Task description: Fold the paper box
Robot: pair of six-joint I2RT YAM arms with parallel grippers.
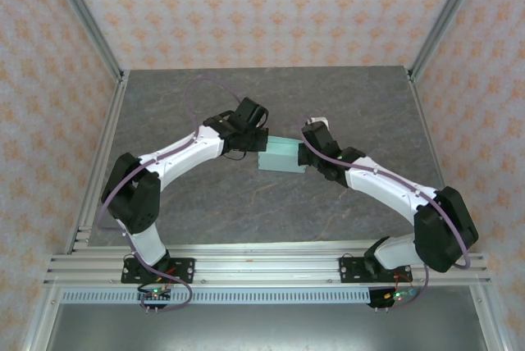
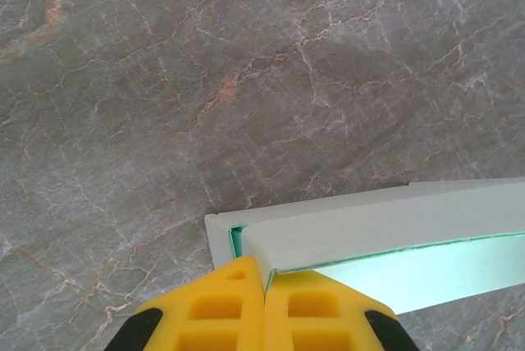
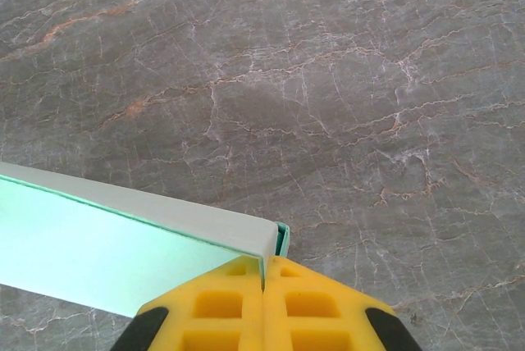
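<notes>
Pale mint-blue thin card paper box point(image 1: 280, 157) is held up in the air over the middle of the grey marble-look tabletop point(image 1: 197, 203), between both arms. Yellow-fingered left gripper point(image 2: 265, 289) is closed tight, pinching the card edge at the box's left end. The right gripper point(image 3: 264, 277) is likewise closed on the right end's edge.

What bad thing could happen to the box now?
1. Both jaws pinch only a thin edge at each end of the box, so it might slip out.
2. It is thin card held between two arms; if they pull apart or push together, it could tear or crumple.
</notes>
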